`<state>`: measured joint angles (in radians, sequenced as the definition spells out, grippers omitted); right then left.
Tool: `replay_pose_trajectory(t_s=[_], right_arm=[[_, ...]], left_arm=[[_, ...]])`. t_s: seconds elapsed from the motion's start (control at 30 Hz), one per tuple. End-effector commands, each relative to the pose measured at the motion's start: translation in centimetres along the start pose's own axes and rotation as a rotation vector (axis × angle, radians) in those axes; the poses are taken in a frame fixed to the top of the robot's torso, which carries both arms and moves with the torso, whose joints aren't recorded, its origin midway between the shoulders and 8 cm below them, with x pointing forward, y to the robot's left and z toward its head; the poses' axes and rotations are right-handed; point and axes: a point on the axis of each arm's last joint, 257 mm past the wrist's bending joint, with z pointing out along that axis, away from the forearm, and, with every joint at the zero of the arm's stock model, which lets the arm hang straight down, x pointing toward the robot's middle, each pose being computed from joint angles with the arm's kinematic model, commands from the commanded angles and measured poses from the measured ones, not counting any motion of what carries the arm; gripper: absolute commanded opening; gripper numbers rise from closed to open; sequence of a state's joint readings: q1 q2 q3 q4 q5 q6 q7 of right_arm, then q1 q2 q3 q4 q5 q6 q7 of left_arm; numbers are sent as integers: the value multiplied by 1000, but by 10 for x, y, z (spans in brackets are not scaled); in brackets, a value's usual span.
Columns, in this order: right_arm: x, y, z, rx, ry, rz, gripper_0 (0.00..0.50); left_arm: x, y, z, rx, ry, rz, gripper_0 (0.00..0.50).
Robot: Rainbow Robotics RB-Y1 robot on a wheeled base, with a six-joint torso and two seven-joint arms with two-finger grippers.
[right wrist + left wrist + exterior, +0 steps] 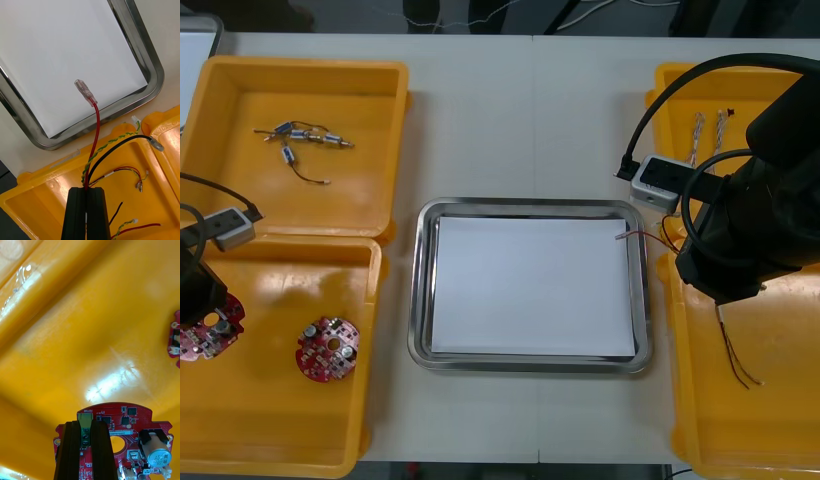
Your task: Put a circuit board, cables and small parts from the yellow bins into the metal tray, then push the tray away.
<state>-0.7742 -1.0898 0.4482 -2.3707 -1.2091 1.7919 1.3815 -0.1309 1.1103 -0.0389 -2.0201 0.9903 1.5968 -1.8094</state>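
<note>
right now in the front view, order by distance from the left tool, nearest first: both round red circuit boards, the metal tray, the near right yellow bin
1. Round red circuit board gripped in the left tool, far left.
2. Other round red circuit board, just right of it.
3. Shiny metal tray, centre.
4. Near right yellow bin, opposite side.

**Bright Light, Glare on Bin and Tray**

Even light fell from above. Just beyond the left claw (85, 424), clamped on a circuit board (123, 427), a white glare patch lay on the yellow bin (67, 363) floor. Ahead of the right claw (86, 189), pinching a red cable (96, 123), the metal tray (154, 75) rim gleamed. Shadows on the desk (530, 110) were faint.
</note>
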Motion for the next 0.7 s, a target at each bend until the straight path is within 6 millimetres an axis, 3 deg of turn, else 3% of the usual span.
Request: replay_pose_trajectory(t_s=[0.03, 0.33, 0.7], right_arm=[[-11, 2, -8, 19, -28, -4, 0], [-11, 2, -8, 19, -29, 0, 0], [-11, 3, -9, 16, -32, 5, 0]], left_arm=[[-11, 10, -31, -69, -24, -165, 0], [-43, -16, -48, -55, -71, -222, 0], [-96, -63, -62, -43, -121, -263, 0]])
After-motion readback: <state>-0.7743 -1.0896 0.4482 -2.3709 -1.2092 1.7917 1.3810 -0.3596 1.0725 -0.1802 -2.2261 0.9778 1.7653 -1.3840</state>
